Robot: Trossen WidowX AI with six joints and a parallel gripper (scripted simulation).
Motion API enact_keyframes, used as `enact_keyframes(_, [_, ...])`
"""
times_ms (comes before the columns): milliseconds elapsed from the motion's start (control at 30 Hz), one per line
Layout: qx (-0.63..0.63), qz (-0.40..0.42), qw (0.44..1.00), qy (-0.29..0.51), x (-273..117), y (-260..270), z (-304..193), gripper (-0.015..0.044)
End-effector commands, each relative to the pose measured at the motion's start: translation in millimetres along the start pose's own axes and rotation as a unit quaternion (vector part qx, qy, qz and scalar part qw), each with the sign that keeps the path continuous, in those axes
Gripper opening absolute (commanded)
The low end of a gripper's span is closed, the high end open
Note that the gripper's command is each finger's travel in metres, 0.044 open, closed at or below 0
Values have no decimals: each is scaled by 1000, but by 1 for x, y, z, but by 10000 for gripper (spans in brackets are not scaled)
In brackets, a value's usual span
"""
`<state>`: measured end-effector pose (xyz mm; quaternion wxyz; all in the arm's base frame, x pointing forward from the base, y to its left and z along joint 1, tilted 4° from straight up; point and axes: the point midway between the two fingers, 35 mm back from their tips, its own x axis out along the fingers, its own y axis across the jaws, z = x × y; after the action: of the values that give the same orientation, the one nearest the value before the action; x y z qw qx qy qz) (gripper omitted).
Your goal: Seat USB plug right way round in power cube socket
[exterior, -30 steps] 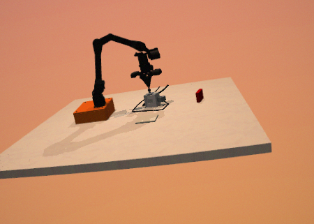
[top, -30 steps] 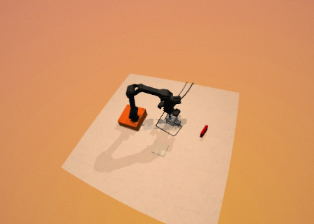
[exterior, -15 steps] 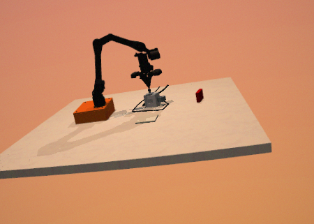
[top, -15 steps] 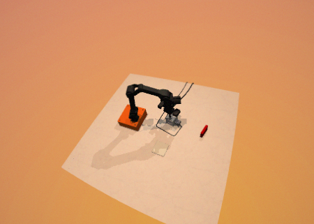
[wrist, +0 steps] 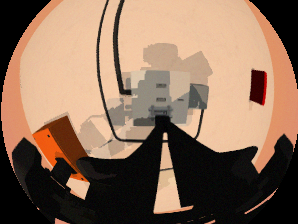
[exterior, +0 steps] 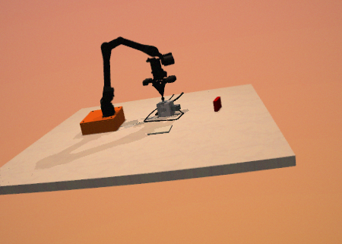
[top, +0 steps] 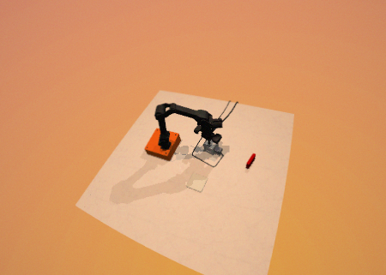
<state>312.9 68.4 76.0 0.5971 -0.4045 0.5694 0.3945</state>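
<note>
A small red block (exterior: 216, 103) stands upright on the pale table (exterior: 213, 147), well toward its right edge. A thin, pale translucent square (top: 197, 182) lies flat on the worktop, nearer the middle, toward the front edge.
</note>
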Motion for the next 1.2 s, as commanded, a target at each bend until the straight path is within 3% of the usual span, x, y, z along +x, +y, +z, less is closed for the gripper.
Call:
enact_keyframes(0, [-2, 0, 1000, -3, 1, 0, 1, 0])
enact_keyframes(1167, [-2, 0, 1000, -3, 5, 0, 0, 0])
